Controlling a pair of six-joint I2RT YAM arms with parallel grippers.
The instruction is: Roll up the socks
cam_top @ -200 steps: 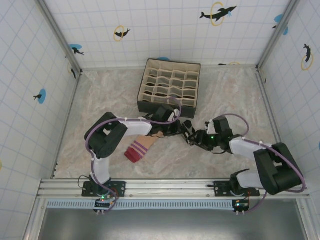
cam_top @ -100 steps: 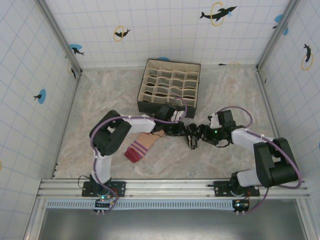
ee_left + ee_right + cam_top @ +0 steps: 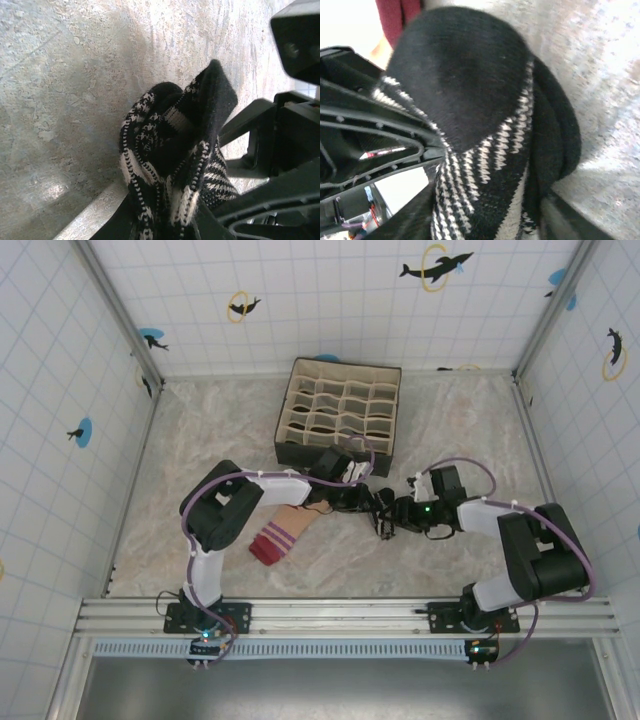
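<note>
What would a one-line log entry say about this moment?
left fingers: shut on striped sock | right fingers: around same sock, grip unclear | peach sock: lying on table

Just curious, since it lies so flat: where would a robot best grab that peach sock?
Probably the dark red end of the peach sock, from above on the near side: it lies flat and uncovered there, while its far end runs under the left arm.
</note>
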